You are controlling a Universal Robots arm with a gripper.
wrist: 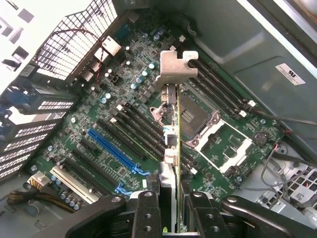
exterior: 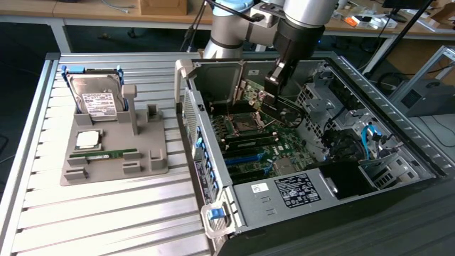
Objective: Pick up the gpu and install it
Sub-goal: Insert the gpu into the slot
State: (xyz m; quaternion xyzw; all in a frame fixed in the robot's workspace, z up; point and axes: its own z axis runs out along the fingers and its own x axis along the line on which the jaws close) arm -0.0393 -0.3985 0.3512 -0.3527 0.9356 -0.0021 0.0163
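One gpu [exterior: 286, 110] [wrist: 171, 144] is clamped edge-on in the hand [exterior: 276, 80] [wrist: 171, 210], above the motherboard [wrist: 99, 119] inside one open computer case [exterior: 401, 146]. It is seen as a thin dark board ending in a silver bracket. One hard drive [exterior: 96, 98], one processor [exterior: 89, 140] and one memory stick [exterior: 103, 154] are kept on a grey holder [exterior: 114, 173] by the tabletop [exterior: 106, 218] edge at the exterior view's left.

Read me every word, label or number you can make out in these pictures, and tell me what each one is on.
Nothing reads clearly enough to quote.
On the hard drive, white label: print too small to read.
On the power supply, black label: white print, too small to read.
On the case wall, white sticker: dark marks, too blurred to read.
On the gpu: no readable print.
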